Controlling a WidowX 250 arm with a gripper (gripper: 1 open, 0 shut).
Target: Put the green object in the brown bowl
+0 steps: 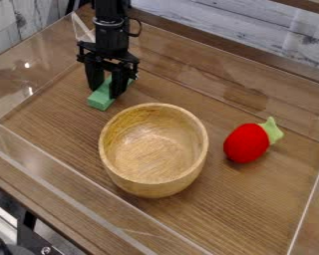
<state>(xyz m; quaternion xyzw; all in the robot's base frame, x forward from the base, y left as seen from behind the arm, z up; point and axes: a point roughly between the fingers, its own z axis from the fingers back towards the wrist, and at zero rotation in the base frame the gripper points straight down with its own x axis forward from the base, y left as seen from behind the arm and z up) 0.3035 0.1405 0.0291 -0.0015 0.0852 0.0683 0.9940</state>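
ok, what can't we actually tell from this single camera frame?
- Contact: the gripper straddles the green block, but its fingers hide whether they touch it.
- The block's far end: covered by the gripper.
- The arm above the gripper: cut off by the top edge.
- The brown bowl: its near wall hides part of its floor.

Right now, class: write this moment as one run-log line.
stage: grasping | fingers: straddling green block on table | brown bowl: empty | red toy: right of bowl
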